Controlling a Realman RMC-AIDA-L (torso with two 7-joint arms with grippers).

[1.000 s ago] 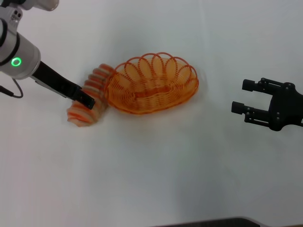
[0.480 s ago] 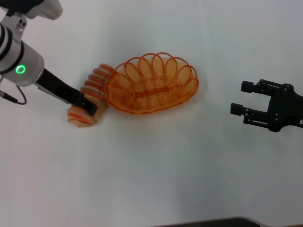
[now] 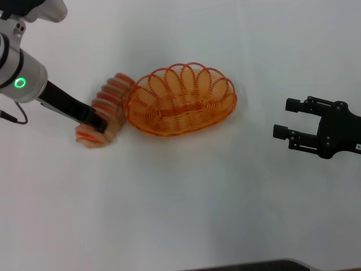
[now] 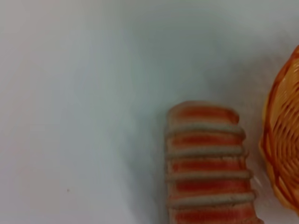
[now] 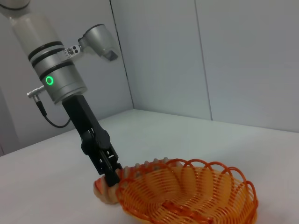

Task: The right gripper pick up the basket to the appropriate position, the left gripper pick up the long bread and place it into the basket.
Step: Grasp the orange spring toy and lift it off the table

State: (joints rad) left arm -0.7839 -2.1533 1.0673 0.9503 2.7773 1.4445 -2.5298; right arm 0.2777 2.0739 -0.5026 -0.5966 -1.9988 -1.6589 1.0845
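The left gripper (image 3: 97, 121) is down on the bread (image 3: 105, 107), fingers open around its near end, arm slanting in from ten o'clock under the green wrist light. The bread lies on the white table (image 3: 180, 203), angled, its far end just beside the basket (image 3: 180, 100), at the basket's nine o'clock; the left wrist view shows a thin strip of table between them. The basket sits upright and holds nothing. Off at three o'clock, well apart, the right gripper (image 3: 286, 118) hangs with fingers spread wide, holding nothing.
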